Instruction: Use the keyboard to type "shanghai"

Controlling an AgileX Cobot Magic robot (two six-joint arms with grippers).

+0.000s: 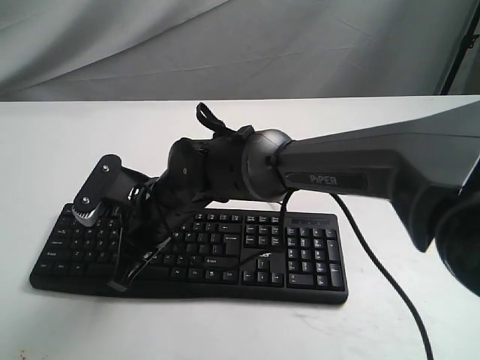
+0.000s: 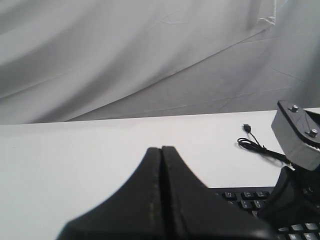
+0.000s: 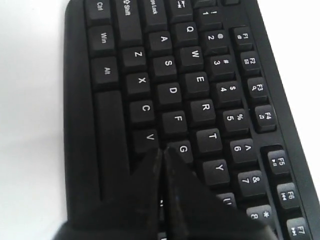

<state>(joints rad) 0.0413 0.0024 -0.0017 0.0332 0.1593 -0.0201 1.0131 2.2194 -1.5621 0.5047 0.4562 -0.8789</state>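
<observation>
The black keyboard (image 1: 300,255) lies across the white table. My right arm reaches over it from the right to its left half. The right gripper (image 1: 146,251) is shut and angled down over the letter keys. In the right wrist view, the right gripper (image 3: 162,151) has its joined tips at the edge of the G key (image 3: 184,149), next to V, on the keyboard (image 3: 200,80). Whether it touches a key I cannot tell. The left gripper (image 2: 161,149) is shut on nothing, above the table beside the keyboard's (image 2: 245,197) function row. It does not show in the exterior view.
A thin black USB cable (image 2: 257,146) with its plug lies on the table behind the keyboard. Another black cable (image 1: 375,262) hangs from my right arm and passes over the keyboard's right part toward the front. A grey curtain (image 1: 225,45) hangs behind the table. The right gripper's grey end block (image 2: 297,132) is close to the left gripper.
</observation>
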